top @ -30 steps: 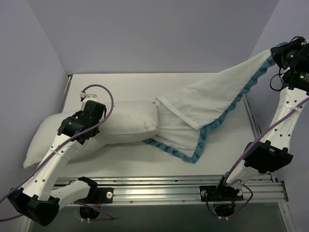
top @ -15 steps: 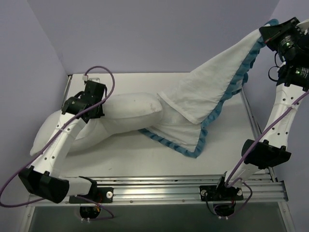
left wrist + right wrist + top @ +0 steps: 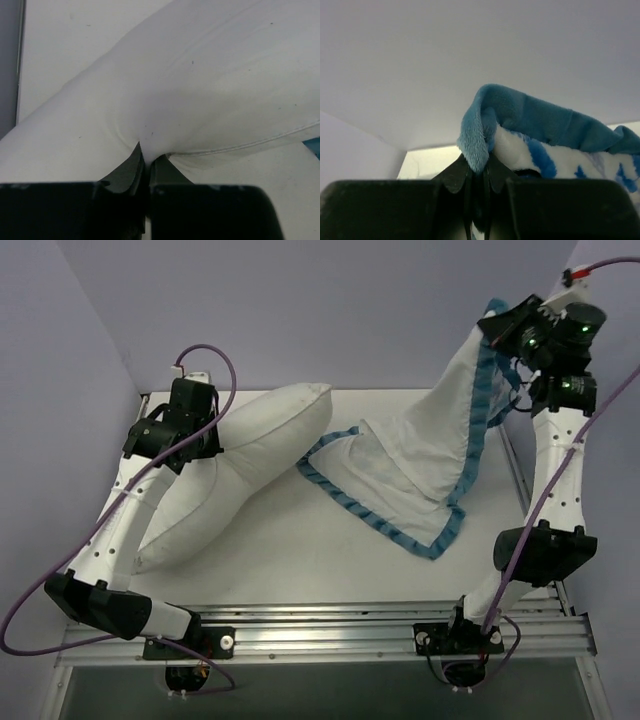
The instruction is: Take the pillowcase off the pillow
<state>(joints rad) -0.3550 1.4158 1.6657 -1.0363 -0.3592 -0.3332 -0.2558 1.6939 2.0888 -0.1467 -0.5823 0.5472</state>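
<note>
The left pincer (image 3: 146,156), pressed onto only a thin fold of the plump white pillow (image 3: 240,460), may lose it and let it slump across the worktop (image 3: 300,560) onto the pillowcase (image 3: 420,465), which drapes just right of the pillow, white lining outward, its blue trim pinched high by the right pincer (image 3: 479,170) beyond.

Setting: robotics lab test cell.

Evidence:
- A white worktop (image 3: 300,570) is boxed in on the left, rear and right by plain lilac-grey walls (image 3: 330,310).
- An aluminium rail (image 3: 330,625) of slotted profile runs along the near edge, with two arm bases bolted to it side by side.
- The left arm (image 3: 110,540) and right arm (image 3: 555,475) have white shells and black joints.
- Purple cables (image 3: 206,347) loop loose off both arms.
- The wrist views show the same bare wall and white surface.
</note>
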